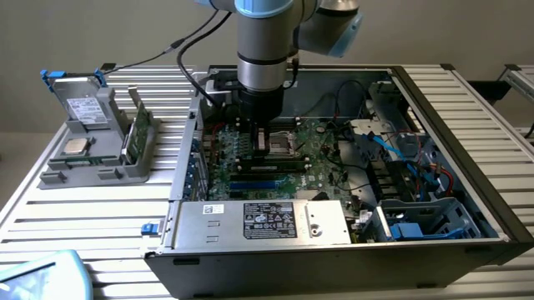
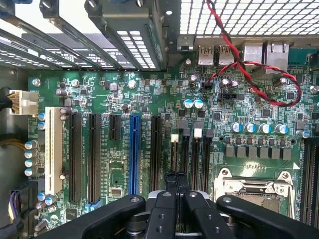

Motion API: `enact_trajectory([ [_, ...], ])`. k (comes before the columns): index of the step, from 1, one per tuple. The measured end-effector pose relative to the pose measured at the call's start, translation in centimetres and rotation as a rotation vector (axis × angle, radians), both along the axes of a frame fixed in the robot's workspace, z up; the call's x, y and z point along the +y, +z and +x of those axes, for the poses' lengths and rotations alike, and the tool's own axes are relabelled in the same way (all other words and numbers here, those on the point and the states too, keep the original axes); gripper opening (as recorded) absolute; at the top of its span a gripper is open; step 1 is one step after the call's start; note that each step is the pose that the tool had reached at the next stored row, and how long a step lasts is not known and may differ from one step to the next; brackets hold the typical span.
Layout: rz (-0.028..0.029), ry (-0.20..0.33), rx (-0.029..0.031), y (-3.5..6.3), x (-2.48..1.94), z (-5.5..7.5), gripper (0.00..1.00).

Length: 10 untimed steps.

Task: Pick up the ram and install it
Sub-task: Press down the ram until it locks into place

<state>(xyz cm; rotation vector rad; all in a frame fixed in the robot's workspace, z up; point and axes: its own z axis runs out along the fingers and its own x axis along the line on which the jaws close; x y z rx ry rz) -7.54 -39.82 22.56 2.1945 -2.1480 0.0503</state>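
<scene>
The ram [image 1: 136, 130], a narrow green board, stands on edge in a grey holder [image 1: 92, 165] on the table at the exterior view's left, outside the computer case. My gripper [image 1: 261, 145] is lowered into the open case [image 1: 467, 250], over the motherboard [image 1: 317, 156] beside the processor socket [image 1: 279, 142]. In the wrist view the gripper [image 2: 177, 175] is shut, its black fingertips [image 2: 172, 180] pressed together over the row of narrow black memory slots [image 2: 195, 154]. Nothing shows between the fingers. I cannot tell whether the tips touch the slots.
The holder also carries a grey drive with blue handles [image 1: 84, 103] and a square silver chip [image 1: 77, 146]. A red-black cable [image 2: 259, 74] loops over the board. A power supply [image 1: 262, 222] and blue cables [image 1: 401, 147] crowd the case. A long blue slot [image 2: 133, 154] lies beside the memory slots.
</scene>
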Motion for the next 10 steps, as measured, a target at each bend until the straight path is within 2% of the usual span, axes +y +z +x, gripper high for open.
enact_trajectory([
  [1,0.0021,0.000,-0.0013,0.18,0.03,0.0,0.11],
  [3,0.0000,0.000,0.0000,0.62,0.00,0.0,0.11],
  [5,0.0003,0.000,0.0001,0.66,0.00,0.1,0.11],
  [10,0.0000,0.000,0.0035,0.67,0.00,2.0,0.11],
])
